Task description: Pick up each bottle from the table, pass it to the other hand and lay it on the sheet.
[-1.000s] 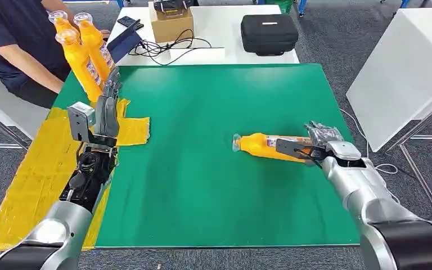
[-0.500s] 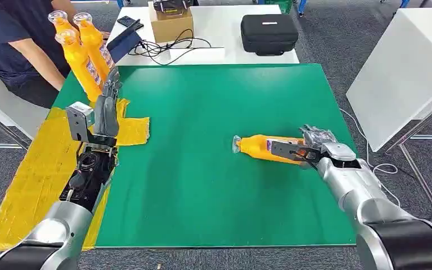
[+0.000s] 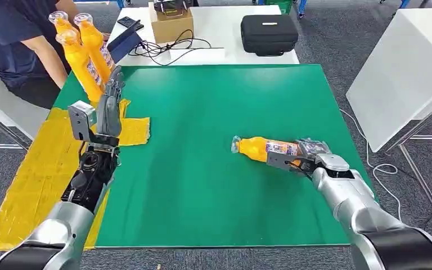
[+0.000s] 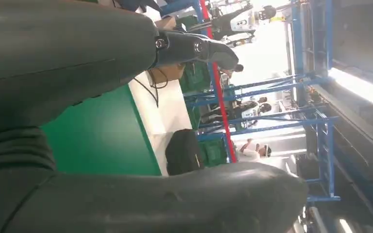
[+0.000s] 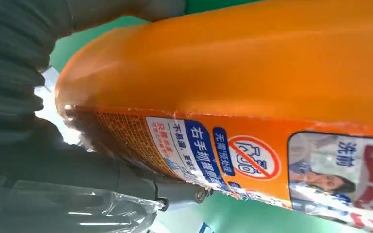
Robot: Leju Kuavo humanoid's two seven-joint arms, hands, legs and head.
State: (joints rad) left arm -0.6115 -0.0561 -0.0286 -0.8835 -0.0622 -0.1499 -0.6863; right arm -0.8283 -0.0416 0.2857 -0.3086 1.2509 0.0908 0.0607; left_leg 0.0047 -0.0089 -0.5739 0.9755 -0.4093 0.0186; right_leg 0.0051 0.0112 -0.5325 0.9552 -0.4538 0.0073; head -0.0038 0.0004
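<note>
The right hand (image 3: 309, 154) grips the lying orange bottle (image 3: 259, 148) – fingers closed around its body. The left hand (image 3: 108, 107) holds nothing, fingers straight, above the green worktop (image 3: 202, 112) beside the yellow sheet (image 3: 34, 169).

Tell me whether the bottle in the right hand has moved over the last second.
Yes. The bottle gripped by the right hand has shifted slightly toward the near edge of the green table and a little leftward.
</note>
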